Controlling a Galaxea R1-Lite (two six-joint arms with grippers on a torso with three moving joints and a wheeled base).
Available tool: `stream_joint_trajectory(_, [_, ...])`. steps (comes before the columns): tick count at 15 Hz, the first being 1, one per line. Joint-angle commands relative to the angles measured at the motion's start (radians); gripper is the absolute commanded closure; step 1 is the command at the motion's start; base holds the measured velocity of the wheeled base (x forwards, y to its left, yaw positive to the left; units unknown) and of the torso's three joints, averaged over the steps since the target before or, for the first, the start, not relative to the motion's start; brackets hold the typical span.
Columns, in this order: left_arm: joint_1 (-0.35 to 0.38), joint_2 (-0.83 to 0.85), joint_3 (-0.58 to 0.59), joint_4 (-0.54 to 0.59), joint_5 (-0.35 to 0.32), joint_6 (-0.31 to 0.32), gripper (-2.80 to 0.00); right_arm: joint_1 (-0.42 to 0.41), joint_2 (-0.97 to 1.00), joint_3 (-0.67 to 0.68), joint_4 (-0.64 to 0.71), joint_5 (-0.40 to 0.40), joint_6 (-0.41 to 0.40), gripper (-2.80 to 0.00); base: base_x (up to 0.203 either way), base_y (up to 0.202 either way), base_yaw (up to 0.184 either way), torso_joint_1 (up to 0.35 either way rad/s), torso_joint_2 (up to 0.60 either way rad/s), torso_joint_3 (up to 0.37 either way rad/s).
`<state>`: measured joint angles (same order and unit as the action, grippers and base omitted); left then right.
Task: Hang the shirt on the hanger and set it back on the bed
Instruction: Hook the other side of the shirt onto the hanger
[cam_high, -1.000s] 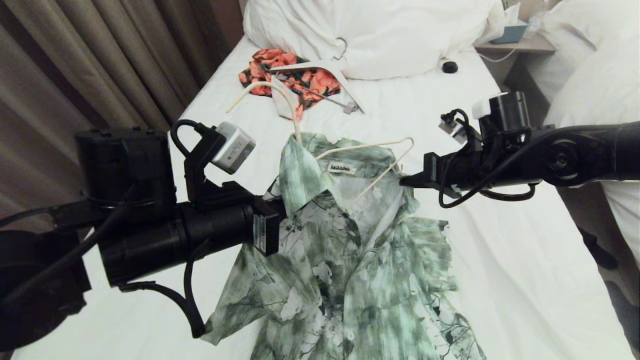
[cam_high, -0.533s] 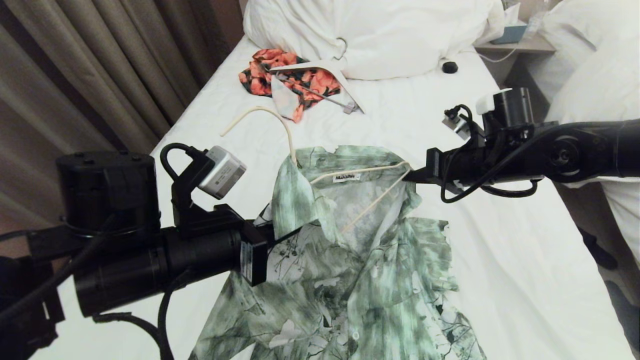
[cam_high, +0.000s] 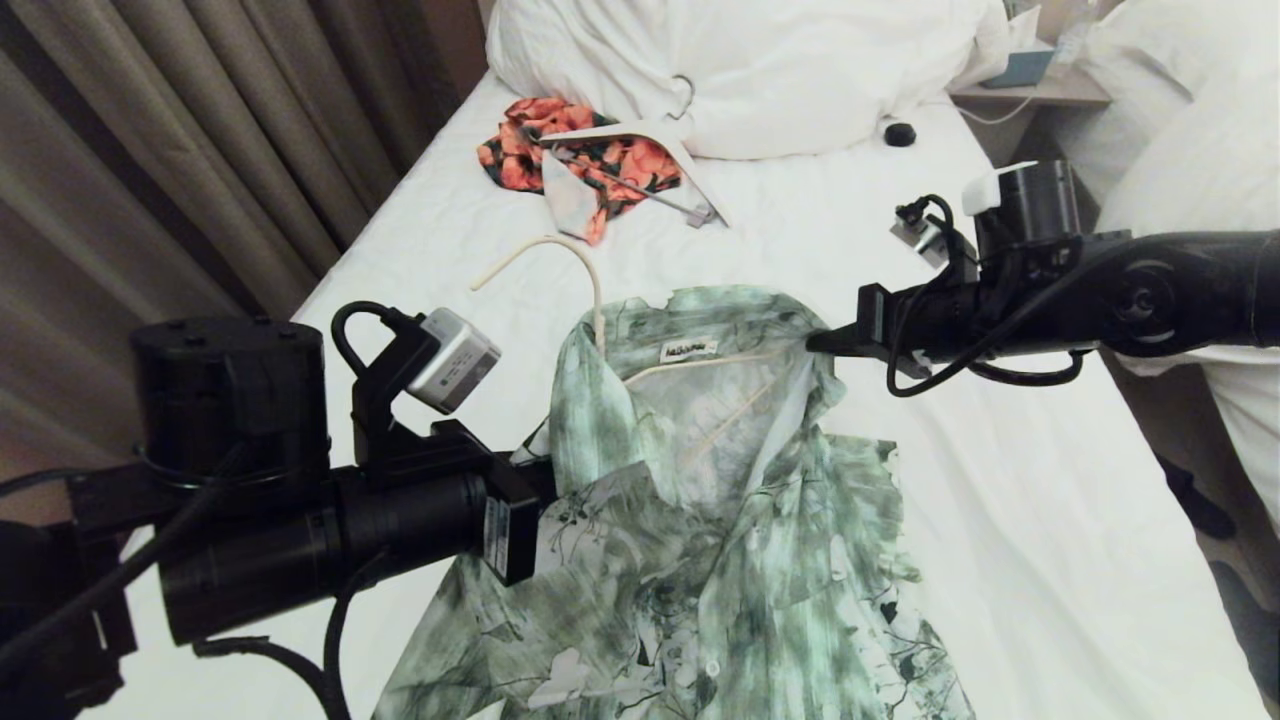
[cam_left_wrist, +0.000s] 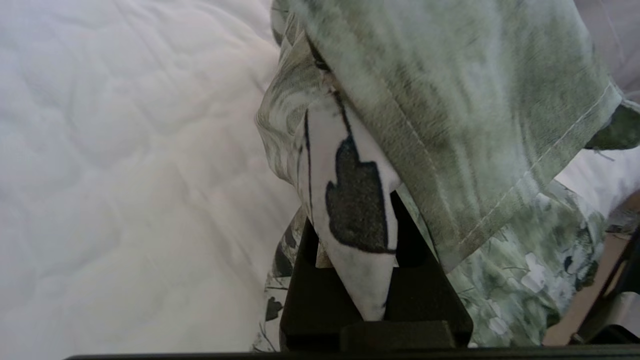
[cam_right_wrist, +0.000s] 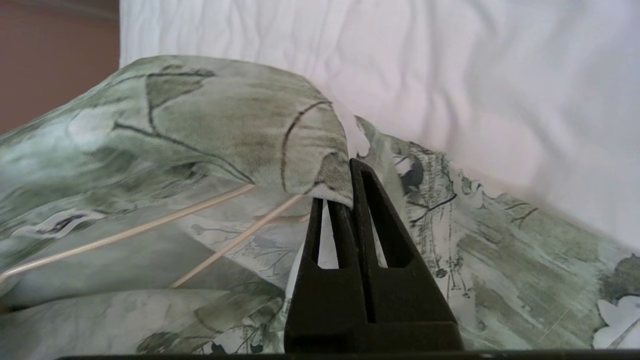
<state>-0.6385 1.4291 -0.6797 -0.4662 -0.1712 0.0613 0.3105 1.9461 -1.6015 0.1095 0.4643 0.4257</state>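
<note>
Streaky green shirt (cam_high: 700, 520) drapes over thin cream wire hanger (cam_high: 590, 290).

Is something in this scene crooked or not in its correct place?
Yes. The hanger sits askew in the shirt: its hook comes out beside the left collar, not at the middle of the neck. Both grippers, left and right, pinch the shirt. Farther up the bed, an orange floral garment lies crumpled.

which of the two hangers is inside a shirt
The thin cream hanger sits inside the green shirt, its hook poking out by the collar. The thick white hanger farther up the bed only lies on top of the orange garment.
</note>
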Motion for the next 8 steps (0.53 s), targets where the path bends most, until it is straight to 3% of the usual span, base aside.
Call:
stream_joint_trajectory(1, [0.0,0.008,-0.013,-0.001,0.005,0.007,0.0,0.002,-0.023,0.0,0.001,0.004,0.002,0.0,0.0,0.0,0.0,0.0,0.0,0.0])
stream_joint_trajectory(5, [-0.01,0.035,-0.05,0.0,0.038,0.012,0.0,0.014,-0.092,0.002,0.012,0.007,0.004,0.0,0.0,0.0,0.0,0.0,0.0,0.0])
stream_joint_trajectory(8, [-0.062,0.075,-0.085,-0.008,0.069,0.011,0.0,0.058,-0.14,0.0,0.012,0.008,0.022,0.0,0.0,0.0,0.0,0.0,0.0,0.0])
